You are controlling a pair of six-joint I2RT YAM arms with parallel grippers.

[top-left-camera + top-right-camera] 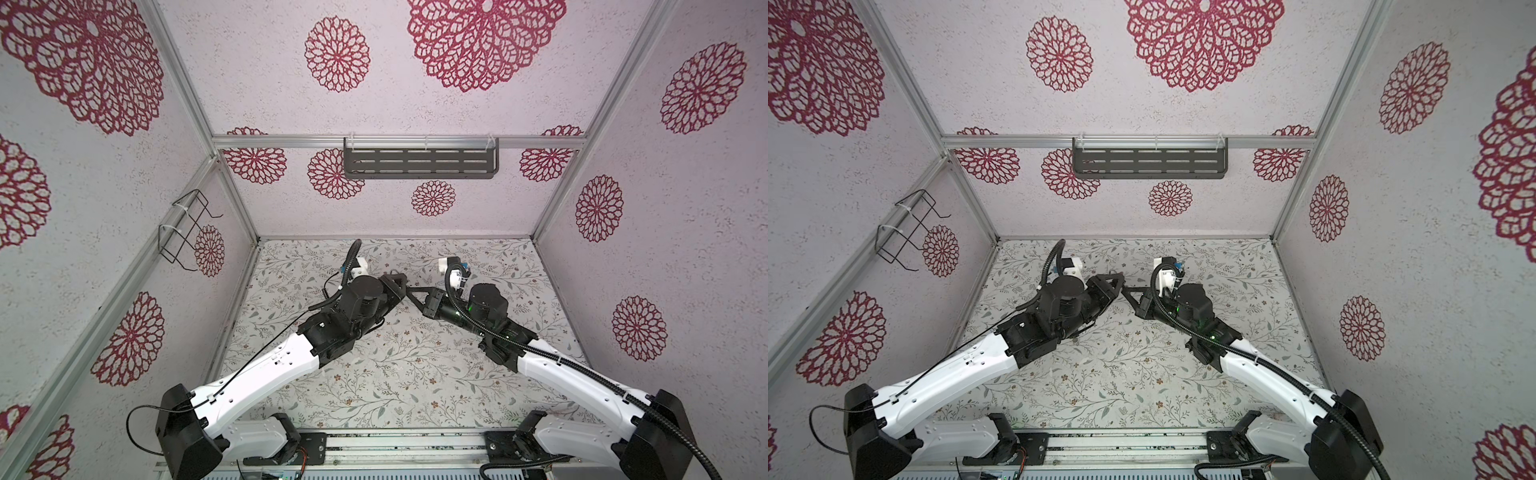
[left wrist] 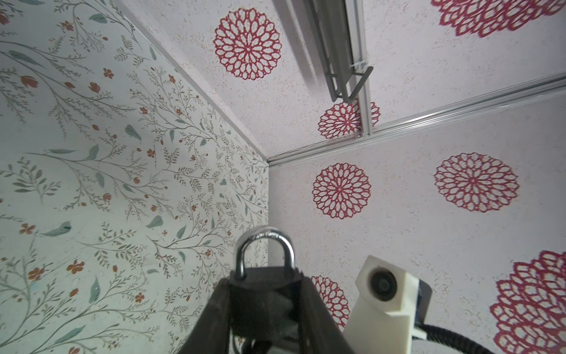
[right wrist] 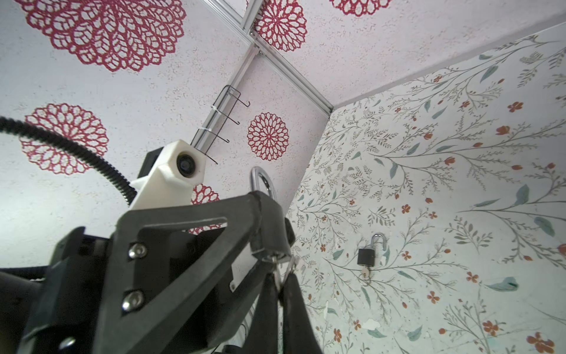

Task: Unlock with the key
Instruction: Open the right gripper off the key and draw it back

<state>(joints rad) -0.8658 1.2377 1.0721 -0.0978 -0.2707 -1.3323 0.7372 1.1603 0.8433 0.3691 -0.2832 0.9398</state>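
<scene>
The left gripper (image 2: 265,279) grasps a black padlock with silver shackle (image 2: 263,295); the right gripper (image 3: 281,272) is clenched on its small silver key (image 3: 276,269).

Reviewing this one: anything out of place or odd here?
Yes: a second padlock lies on the floral table, shackle swung open, spare key in its base, visible only in the right wrist view. Odd, since the left claw holds a closed padlock while the right claw pinches its key.
</scene>
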